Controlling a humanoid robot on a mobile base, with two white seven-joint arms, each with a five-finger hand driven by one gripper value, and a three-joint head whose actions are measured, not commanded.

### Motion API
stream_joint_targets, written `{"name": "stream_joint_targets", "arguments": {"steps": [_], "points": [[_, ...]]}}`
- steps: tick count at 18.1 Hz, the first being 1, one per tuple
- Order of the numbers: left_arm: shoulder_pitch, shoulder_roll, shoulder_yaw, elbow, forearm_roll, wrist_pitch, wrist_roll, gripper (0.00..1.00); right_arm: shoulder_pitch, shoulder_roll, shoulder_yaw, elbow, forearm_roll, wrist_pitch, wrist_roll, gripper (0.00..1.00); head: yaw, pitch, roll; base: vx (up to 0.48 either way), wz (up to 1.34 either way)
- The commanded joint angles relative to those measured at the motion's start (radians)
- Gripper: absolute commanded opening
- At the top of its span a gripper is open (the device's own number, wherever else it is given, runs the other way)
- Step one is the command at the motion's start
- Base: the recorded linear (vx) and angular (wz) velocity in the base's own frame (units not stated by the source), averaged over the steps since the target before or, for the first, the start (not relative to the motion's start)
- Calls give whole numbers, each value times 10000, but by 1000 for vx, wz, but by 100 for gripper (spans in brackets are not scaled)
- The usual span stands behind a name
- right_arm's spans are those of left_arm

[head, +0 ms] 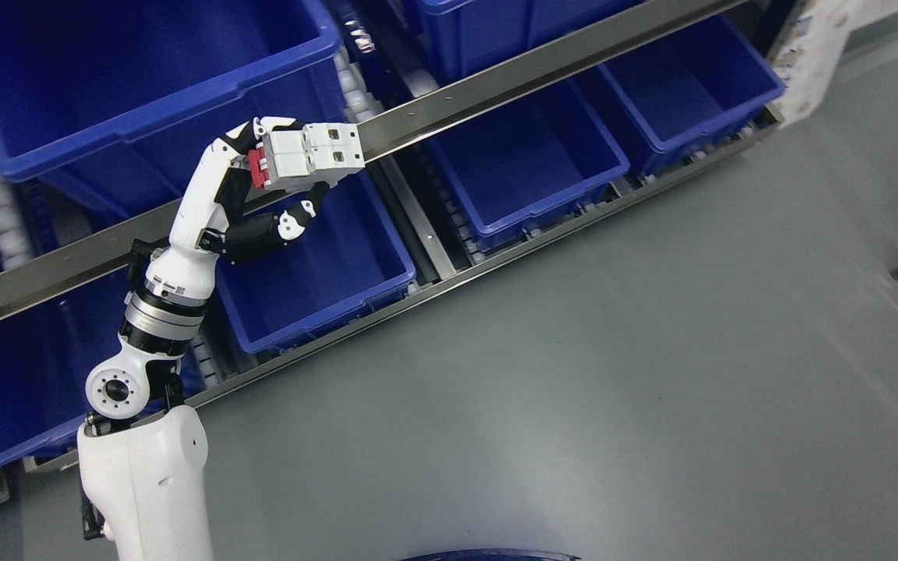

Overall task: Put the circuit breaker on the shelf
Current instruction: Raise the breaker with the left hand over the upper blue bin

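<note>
My left hand is shut on a white circuit breaker with a red toggle at its left end. The arm comes up from the lower left. The breaker is held in the air in front of the steel shelf rail, above a blue bin on the lower shelf level. The thumb and one finger curl under the breaker; other fingers wrap over its top. The right arm does not show.
Several blue bins stand on the tilted shelf: a large one on the upper level, others to the right on the lower level. A lower steel rail edges the shelf. Grey floor fills the lower right.
</note>
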Motion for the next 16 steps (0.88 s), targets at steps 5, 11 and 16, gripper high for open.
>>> {"name": "stream_joint_targets", "arguments": {"steps": [5,11,16], "points": [[203,152,-1099,-297,137,-402,-151,7,154,-175,0,0,8,-284,8,100,0,-2,0,10,533],[-3332,152,-1912,-297,275,618,2,6,154,-175,0,0,-7,-284,8,100,0,-2,0,60,200],[-5424,152,-1775,771,-2185,3075,-211,6,154,-175,0,0,-7,-284,8,100,0,-2,0,56,149]]}}
